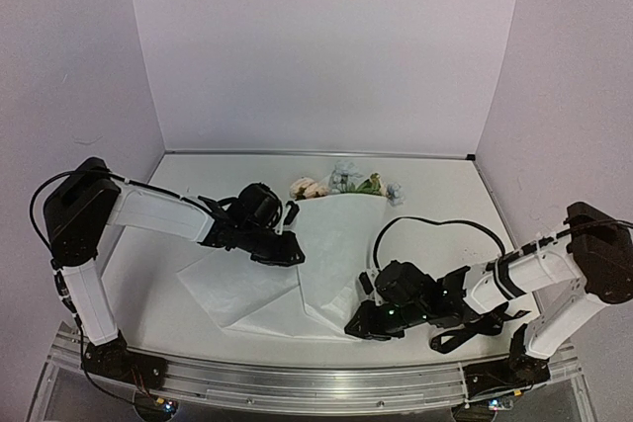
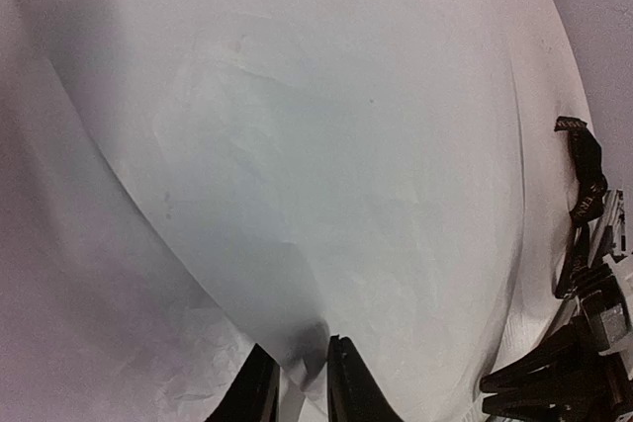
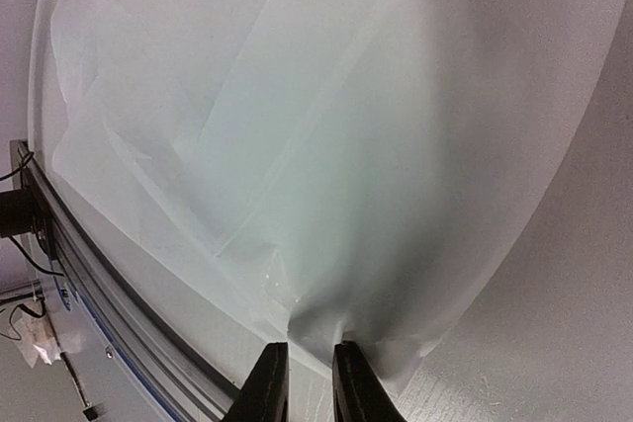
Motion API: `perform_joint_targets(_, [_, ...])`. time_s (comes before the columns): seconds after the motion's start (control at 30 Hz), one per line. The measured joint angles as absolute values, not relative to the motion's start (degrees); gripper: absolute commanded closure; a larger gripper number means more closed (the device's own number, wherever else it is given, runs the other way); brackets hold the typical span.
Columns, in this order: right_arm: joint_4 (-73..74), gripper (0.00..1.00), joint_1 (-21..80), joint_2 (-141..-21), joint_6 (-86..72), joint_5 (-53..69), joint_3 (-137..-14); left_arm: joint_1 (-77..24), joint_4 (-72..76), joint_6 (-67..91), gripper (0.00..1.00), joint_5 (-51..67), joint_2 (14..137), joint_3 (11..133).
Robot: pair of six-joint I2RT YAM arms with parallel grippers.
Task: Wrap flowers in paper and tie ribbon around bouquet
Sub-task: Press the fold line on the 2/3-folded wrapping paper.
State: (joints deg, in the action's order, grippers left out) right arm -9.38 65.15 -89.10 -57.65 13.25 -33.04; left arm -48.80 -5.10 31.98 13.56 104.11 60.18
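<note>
Paper [image 2: 326,145] puckered between slightly parted left fingers [image 2: 252,390], likewise right fingers [image 3: 267,384], grip unclear

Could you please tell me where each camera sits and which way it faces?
Top external: above and behind the arm bases, looking down on the table; both arms, left tool and right tool show.
Left wrist: on the left arm, looking past its own fingers across the paper.
Right wrist: on the right arm, past its own fingers over the paper, front rail at left.
Shared: all see the paper.
</note>
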Motion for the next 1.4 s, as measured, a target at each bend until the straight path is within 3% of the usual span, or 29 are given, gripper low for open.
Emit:
perform_joint_targets(0.1, [-9.37, 0.85, 65.3, -89.17, -57.8, 13.26, -32.99, -48.8, -6.92, 31.67, 0.64, 11.78, 102.02, 60.12])
perform_joint_targets(0.23, [-9.37, 0.85, 65.36, -89.17, -58.05, 13.25, -32.99, -49.61, -10.98, 31.34, 0.62, 7.04, 95.14, 59.44])
perform_joint_targets(0.37, [-9.37, 0.85, 65.55, -89.35, -58.32, 13.18, -32.99, -53.73, -14.32, 31.31, 0.69, 2.19, 89.7, 59.63])
perform_joint_targets(0.53, [-9.37, 0.85, 65.71, -89.47, -58.62, 13.08, -32.99, -61.93, -14.29, 31.36, 0.82, 2.97, 91.71, 59.64])
perform_joint_targets(0.87, [-9.37, 0.85, 65.78, -89.47, -58.85, 12.52, -32.99, -66.83, -7.29, 33.48, 0.88, 9.03, 102.62, 58.62])
perform_joint_targets(1.4, [-9.46, 0.84, 60.51, -89.47, -61.54, 14.42, -35.16, -66.83, -3.82, 35.6, 0.92, 8.81, 105.41, 54.24])
